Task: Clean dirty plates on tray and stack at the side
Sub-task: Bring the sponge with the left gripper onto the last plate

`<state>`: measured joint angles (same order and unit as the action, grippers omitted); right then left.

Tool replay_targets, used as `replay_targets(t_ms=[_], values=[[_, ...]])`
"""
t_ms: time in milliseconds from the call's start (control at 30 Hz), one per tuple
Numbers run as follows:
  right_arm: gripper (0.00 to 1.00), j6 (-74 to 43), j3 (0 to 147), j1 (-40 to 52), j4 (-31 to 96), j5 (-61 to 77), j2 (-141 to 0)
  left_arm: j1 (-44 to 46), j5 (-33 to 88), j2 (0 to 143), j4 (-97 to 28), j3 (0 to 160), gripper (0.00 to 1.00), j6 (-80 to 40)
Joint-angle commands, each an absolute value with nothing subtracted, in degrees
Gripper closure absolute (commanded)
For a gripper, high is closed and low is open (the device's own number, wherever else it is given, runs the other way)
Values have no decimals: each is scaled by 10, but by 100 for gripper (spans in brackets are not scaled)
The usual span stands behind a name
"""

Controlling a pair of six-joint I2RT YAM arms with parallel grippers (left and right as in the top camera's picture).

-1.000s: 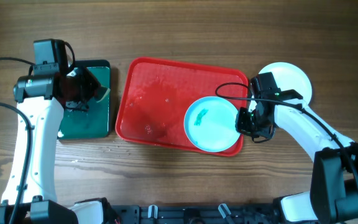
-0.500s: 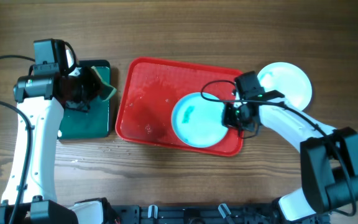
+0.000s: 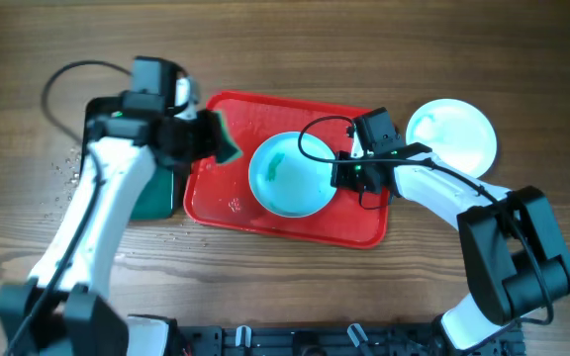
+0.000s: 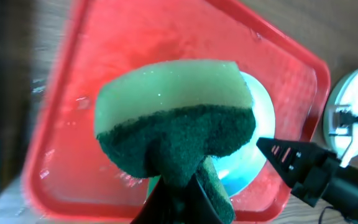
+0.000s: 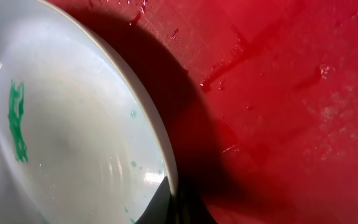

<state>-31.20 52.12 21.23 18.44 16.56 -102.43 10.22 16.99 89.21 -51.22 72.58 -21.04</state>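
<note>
A light turquoise plate (image 3: pixel 287 175) with a teal smear is resting on the red tray (image 3: pixel 228 188). My right gripper (image 3: pixel 343 175) is shut on its right rim; the right wrist view shows the plate (image 5: pixel 67 137) and the rim in my jaws (image 5: pixel 174 198). My left gripper (image 3: pixel 201 138) is shut on a green and yellow sponge (image 3: pixel 228 141) over the tray's left part, just left of the plate. The left wrist view shows the sponge (image 4: pixel 176 124) in front of the plate (image 4: pixel 260 124). A clean plate (image 3: pixel 451 133) lies on the table right of the tray.
A dark green tray (image 3: pixel 156 193) sits left of the red tray, partly under my left arm. Water drops lie on the red tray and on the table at the far left (image 3: pixel 72 163). Cables run above both arms.
My left arm has swung right from the dark green tray, carrying the sponge over the red tray. My right gripper has moved the plate left.
</note>
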Motion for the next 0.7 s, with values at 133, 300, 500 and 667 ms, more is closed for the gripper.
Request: replay_targets(t_ms=[133,300,500,667], values=[[96,-285,502,215,196,134,-1063,220,223,1045,-441,722,96,-197],[96,-282,502,215,208,134,-1063,253,220,1113,-409,722,96,-213],[96,-269,502,215,222,134,-1063,253,152,1148,-377,722,96,-214],[96,-263,502,215,237,112,-1063,248,-129,1140,-420,727,96,-214]])
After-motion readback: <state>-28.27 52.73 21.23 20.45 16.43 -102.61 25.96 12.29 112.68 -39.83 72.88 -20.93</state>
